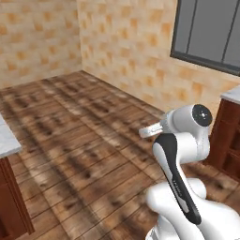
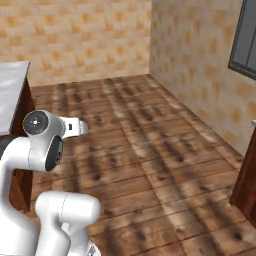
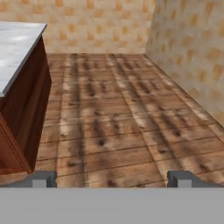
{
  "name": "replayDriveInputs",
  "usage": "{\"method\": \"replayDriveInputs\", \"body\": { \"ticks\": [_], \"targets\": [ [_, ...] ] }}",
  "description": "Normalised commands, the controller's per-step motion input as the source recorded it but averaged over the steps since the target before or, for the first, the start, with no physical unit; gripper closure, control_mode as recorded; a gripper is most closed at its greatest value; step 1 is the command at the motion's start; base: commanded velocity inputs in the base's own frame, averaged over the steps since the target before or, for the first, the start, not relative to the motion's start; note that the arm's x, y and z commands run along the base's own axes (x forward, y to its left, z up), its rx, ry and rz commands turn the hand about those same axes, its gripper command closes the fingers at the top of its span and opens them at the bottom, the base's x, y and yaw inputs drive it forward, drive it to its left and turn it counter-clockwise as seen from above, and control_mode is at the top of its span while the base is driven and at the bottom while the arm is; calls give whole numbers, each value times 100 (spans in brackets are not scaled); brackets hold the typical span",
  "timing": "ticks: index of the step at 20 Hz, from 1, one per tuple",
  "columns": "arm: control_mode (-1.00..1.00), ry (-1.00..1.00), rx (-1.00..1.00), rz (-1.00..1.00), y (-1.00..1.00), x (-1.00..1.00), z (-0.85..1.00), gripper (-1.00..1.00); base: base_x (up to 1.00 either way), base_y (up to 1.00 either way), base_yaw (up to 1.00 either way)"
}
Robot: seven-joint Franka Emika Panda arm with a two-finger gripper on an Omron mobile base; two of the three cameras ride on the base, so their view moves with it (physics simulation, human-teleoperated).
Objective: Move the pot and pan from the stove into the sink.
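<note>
The robot is looking out over a wood floor (image 1: 84, 140) in a corner of the kitchen, and the job looks like it is only just starting. The gripper (image 3: 112, 179) is spread wide and is holding nothing; in the hand view its two dark tips are standing far apart at the bottom, with only floor between them. The arm (image 1: 183, 154) is folded up close to the base, not reaching for anything. On the left a white counter (image 3: 17, 48) is sitting on a brown cabinet (image 3: 26, 113), and nothing is lying on the part that shows. On the far right a grey window (image 1: 211, 33) is set in the tan tiled wall (image 1: 126, 51), with another brown cabinet (image 1: 229, 136) below it. I cannot say where the pot, the pan, the stove or the sink are from here. So I think nothing has been moved yet. All of the work is left: finding the stove, picking up the pot and the pan, and putting each one in the sink. The base is probably needing to turn or drive first.
</note>
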Motion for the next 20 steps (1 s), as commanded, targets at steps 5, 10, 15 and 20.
{"method": "replayDriveInputs", "body": {
  "ticks": [5, 10, 15, 20],
  "targets": [
    [100, 0, 0, 0, 0, 0, 0, -100, -13, -13, 45],
    [100, 0, 0, 0, 0, 0, 0, -100, -4, -12, 37],
    [100, 0, 0, 0, 0, 0, 0, -100, -1, -3, 23],
    [100, 0, 0, 0, 0, 0, 0, -100, -1, 19, 1]
  ]
}}
